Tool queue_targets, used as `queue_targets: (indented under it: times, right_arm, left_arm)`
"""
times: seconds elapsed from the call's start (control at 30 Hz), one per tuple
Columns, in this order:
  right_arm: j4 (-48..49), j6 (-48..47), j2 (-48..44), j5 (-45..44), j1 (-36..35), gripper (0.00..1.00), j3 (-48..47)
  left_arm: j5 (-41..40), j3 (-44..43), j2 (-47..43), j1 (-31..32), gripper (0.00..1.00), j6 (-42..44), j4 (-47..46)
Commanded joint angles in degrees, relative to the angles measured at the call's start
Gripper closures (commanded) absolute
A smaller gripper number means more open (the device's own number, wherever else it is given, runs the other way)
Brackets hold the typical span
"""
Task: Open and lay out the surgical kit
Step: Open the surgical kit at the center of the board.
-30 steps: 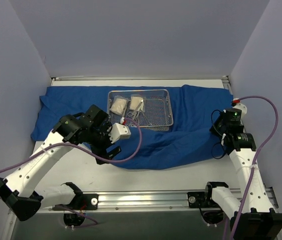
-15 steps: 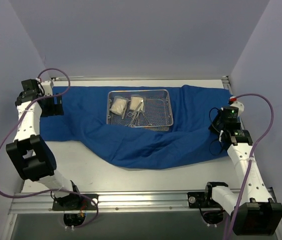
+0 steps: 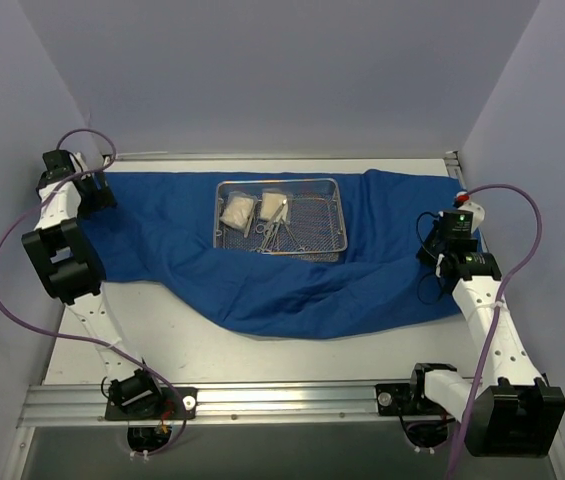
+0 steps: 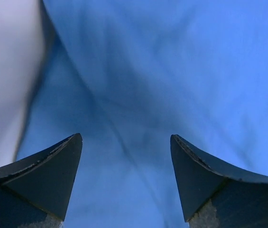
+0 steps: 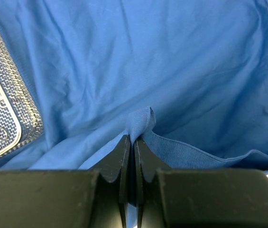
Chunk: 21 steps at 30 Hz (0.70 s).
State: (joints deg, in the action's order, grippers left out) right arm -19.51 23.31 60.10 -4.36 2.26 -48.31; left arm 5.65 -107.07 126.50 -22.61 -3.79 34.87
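The surgical kit's blue cloth wrap [image 3: 292, 275] lies unfolded across the table. On its far middle rests the wire-mesh steel tray [image 3: 312, 220], holding two white gauze packets [image 3: 236, 211] and silver clamps [image 3: 273, 233]. My left gripper [image 3: 100, 196] hovers over the wrap's far left corner. In the left wrist view it [image 4: 126, 142] is open, with only blue cloth [image 4: 171, 71] below and nothing between its fingers. My right gripper [image 3: 432, 252] is at the wrap's right side. In the right wrist view it [image 5: 134, 138] is shut on a raised fold of the wrap [image 5: 142, 119].
Walls close in the table on the left, back and right. Bare white tabletop [image 3: 162, 330] shows in front of the wrap, with the metal rail [image 3: 282, 398] and arm bases at the near edge. The tray's corner [image 5: 1, 114] shows left of the right gripper.
The left arm has swung from the wrap's front middle out to its far left corner, staying open. The right gripper has kept its pinch on the cloth and shifted slightly.
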Motion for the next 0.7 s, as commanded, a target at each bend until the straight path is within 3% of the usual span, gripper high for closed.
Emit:
queue_targets:
  times: [0.0, 0.33, 0.67]
  right_arm:
    - [0.3, 1.9, -2.2, -2.1, 0.1, 1.00, -0.9]
    - [-2.1, 1.7, -3.4, -3.9, -0.2, 1.00, -2.9]
    - [-1.1, 0.9, -4.9, -2.4, -0.5, 1.00, -3.7]
  left_arm:
    - [-2.7, -8.7, 3.5, 0.2, 0.16, -3.1, -4.3]
    - [-3.0, -20.6, 12.9, -1.5, 0.16, -5.6, -2.4]
    - [-5.2, -22.7, 15.8, -1.9, 0.08, -6.5, -0.4]
